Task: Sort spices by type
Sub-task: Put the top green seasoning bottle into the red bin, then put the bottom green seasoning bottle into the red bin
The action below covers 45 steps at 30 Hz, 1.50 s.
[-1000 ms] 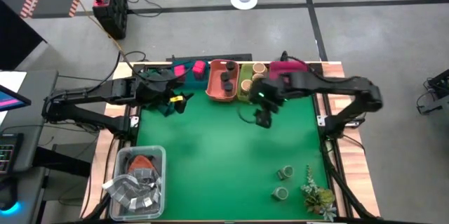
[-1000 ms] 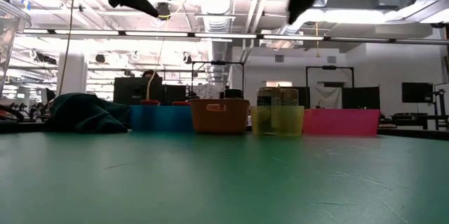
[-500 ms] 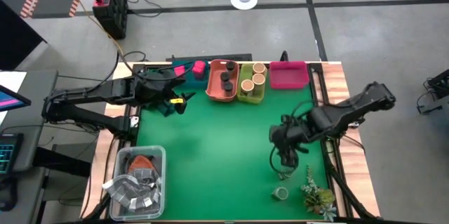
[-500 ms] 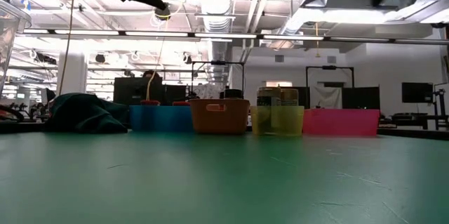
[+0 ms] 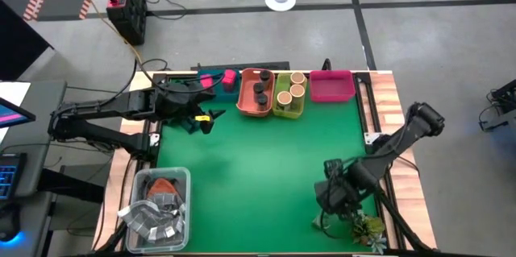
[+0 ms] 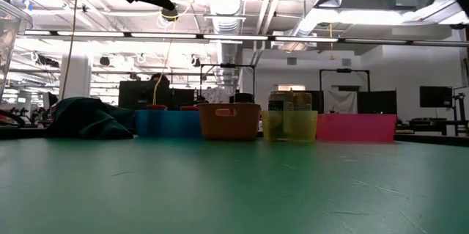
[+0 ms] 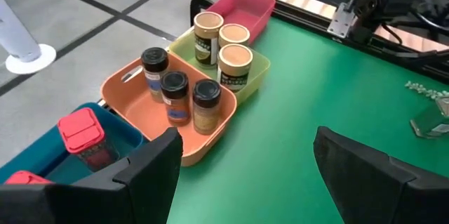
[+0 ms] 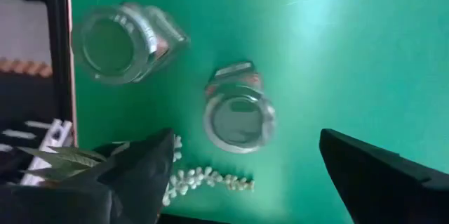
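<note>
Overhead, the right gripper [image 5: 334,196] hangs low over the near right corner of the green table [image 5: 250,168], covering the spot just beside the leafy sprig [image 5: 367,229]; its fingers cannot be made out from this angle. The left gripper [image 5: 193,112] waits near the far left edge, next to the teal tray [image 5: 211,80] holding red-lidded spice boxes [image 5: 229,78]. Along the far edge stand the orange tray [image 5: 247,102] with three dark-lidded jars [image 5: 260,91], the yellow-green tray [image 5: 289,112] with three tan-topped cylinders [image 5: 285,96], and the pink tray [image 5: 331,87]. The clear tub of grey packets [image 5: 157,205] sits at the near left corner. At table level, the four trays line the far edge, teal, orange, yellow-green and pink [image 6: 357,128], with the left arm high above. The left wrist camera shows its two fingers [image 7: 151,171] spread wide apart, holding nothing, facing the dark-lidded jars [image 7: 175,90] and tan-topped cylinders [image 7: 234,59]. The right wrist camera shows its fingers [image 8: 137,171] likewise spread and empty, directly above a green-topped jar [image 8: 240,116] standing upright, with a second green-topped jar [image 8: 119,41] also standing upright near the table edge.
</note>
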Available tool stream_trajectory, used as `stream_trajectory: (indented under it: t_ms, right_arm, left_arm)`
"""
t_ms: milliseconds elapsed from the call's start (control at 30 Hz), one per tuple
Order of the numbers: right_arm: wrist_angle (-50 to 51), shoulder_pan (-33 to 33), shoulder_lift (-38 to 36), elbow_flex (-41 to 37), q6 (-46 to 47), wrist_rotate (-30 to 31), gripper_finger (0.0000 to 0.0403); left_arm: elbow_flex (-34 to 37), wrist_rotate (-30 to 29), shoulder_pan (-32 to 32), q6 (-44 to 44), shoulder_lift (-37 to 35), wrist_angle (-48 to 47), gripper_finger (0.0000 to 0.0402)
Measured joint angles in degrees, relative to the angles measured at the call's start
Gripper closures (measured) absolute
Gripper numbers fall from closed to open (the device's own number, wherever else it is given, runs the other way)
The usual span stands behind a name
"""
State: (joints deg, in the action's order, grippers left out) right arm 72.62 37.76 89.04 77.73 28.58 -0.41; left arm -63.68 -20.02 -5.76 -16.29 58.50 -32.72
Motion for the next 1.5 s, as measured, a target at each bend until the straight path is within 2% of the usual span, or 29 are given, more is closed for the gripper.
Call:
stream_trajectory:
  t_ms: [300,467,533,733,900,1067,1233,1400,1500]
  right_arm:
    - [-2.75,3.93,6.85,0.15,-2.31,1.84,0.0033]
    - [-2.45,3.23,9.48,0.2,-2.04,5.47,0.0033]
    - [-3.41,2.7,10.68,-0.03,-1.76,5.2,0.0033]
    - [-2.99,2.13,10.94,0.0,-0.06,5.23,0.0033]
    - [0.93,1.91,10.92,0.0,1.63,8.71,0.0033]
    - [3.44,-0.83,8.14,0.4,12.28,7.33,0.0033]
    - [-0.76,-1.11,4.11,0.74,24.65,4.96,0.0033]
    - [-3.26,-1.46,1.51,0.87,33.11,-0.23,0.0033]
    - [-3.3,0.02,0.74,3.25,33.6,0.62,0.0033]
  left_arm:
    - [0.0,0.01,0.0,0.02,0.0,0.01,0.0096]
    - [0.0,0.01,0.0,0.19,0.0,0.04,0.0096]
    - [0.0,0.01,0.0,0.68,0.0,0.01,0.0096]
    - [0.0,0.13,0.0,0.76,0.0,-0.29,0.0096]
    - [0.0,0.2,0.0,0.85,-0.02,-1.17,0.0096]
    - [0.0,0.2,0.0,0.87,-0.02,-0.97,0.0096]
    - [0.0,0.2,0.0,0.9,-0.02,-1.19,0.0096]
    - [0.0,0.46,0.0,1.14,-0.02,-1.21,0.0096]
    - [0.0,0.88,0.0,2.58,-0.02,-1.23,0.0096]
